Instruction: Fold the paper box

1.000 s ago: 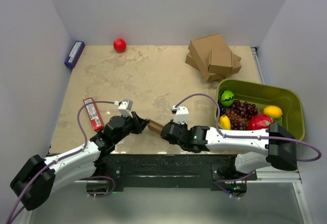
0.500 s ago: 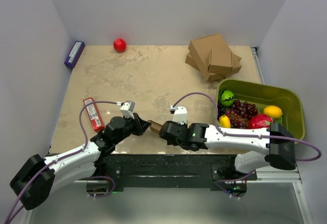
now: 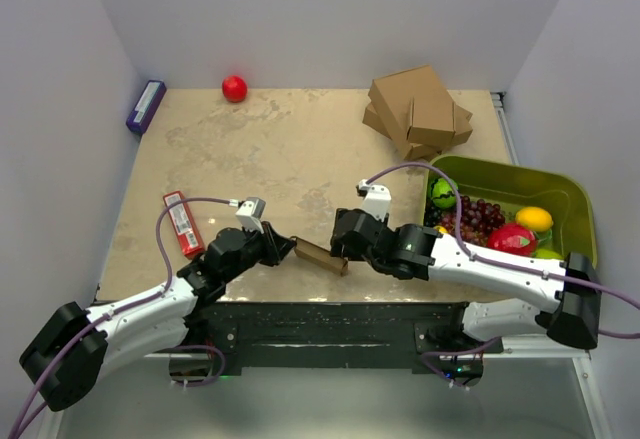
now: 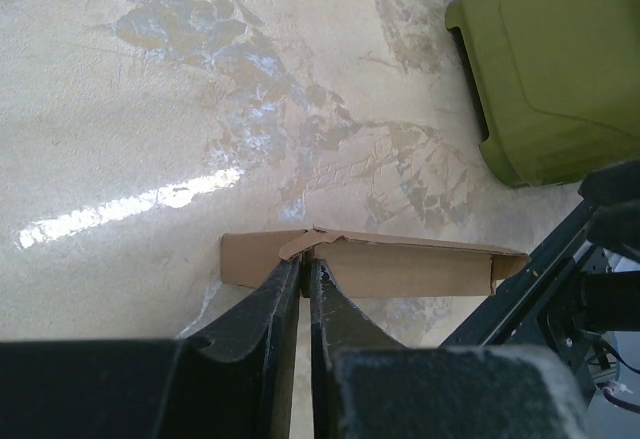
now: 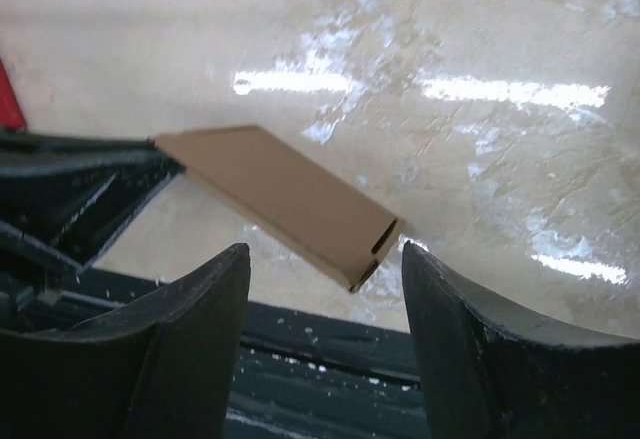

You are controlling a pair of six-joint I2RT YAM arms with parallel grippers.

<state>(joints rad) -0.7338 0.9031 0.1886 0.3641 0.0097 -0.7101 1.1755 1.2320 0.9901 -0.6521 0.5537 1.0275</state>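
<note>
The box is at the table's near edge, already a flat sleeve; its right end looks untucked, so closing seems left. The left gripper pinches its left end; the right gripper is open, just beside it

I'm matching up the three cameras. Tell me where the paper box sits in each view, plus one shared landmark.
Top external: paper box low centre, just right of the left gripper.
Left wrist: lower centre, pinched by that gripper.
Right wrist: centre, just beyond the open right gripper.
Shared landmark: the left gripper clamped on the box's end.
</note>
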